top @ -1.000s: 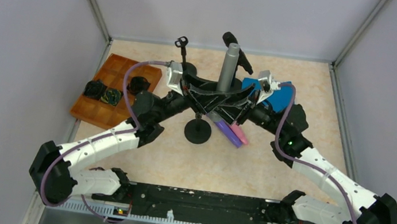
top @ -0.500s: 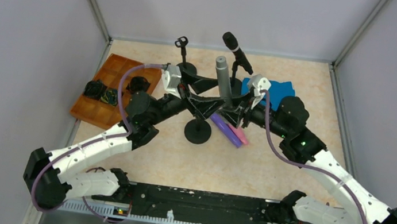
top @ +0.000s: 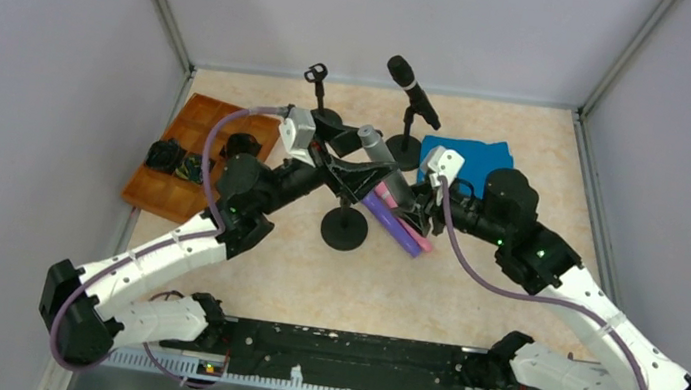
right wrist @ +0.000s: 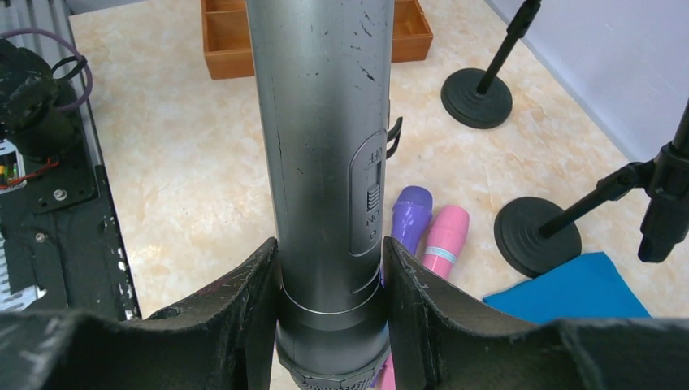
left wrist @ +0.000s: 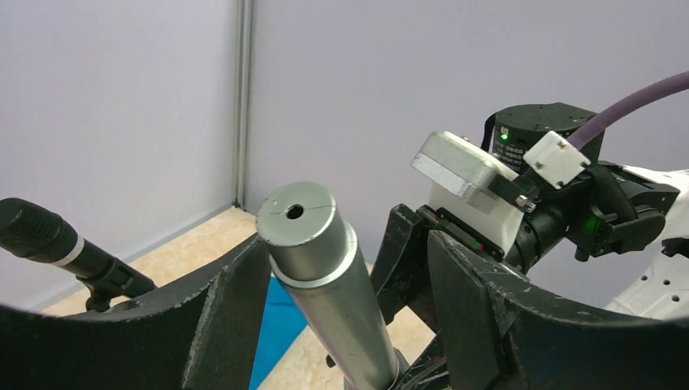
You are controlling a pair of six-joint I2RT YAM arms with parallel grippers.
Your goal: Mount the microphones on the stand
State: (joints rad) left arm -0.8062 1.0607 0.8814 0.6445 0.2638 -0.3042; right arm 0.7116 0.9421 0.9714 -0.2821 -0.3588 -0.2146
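My right gripper (right wrist: 329, 301) is shut on the lower body of the silver-grey microphone (right wrist: 325, 154). In the top view this microphone (top: 377, 154) leans up and to the left over the table. The left gripper (top: 363, 172) is open around its upper end (left wrist: 321, 268), with a gap on the right side (left wrist: 349, 252). The black microphone (top: 414, 91) sits clipped in a stand at the back. Purple (top: 388, 223) and pink (top: 406, 225) microphones lie side by side on the table. An empty stand (top: 317, 76) rises at the back left, and another stand's base (top: 344, 227) sits below the grippers.
A wooden compartment tray (top: 160, 193) holding small dark items lies at the left. A blue cloth (top: 473, 154) is at the back right. Grey walls enclose the table on three sides. The arms' base rail (top: 340, 356) runs along the near edge.
The left gripper has opened off the silver-grey microphone. The right gripper has tilted that microphone from upright to leaning left, and has moved down and slightly right.
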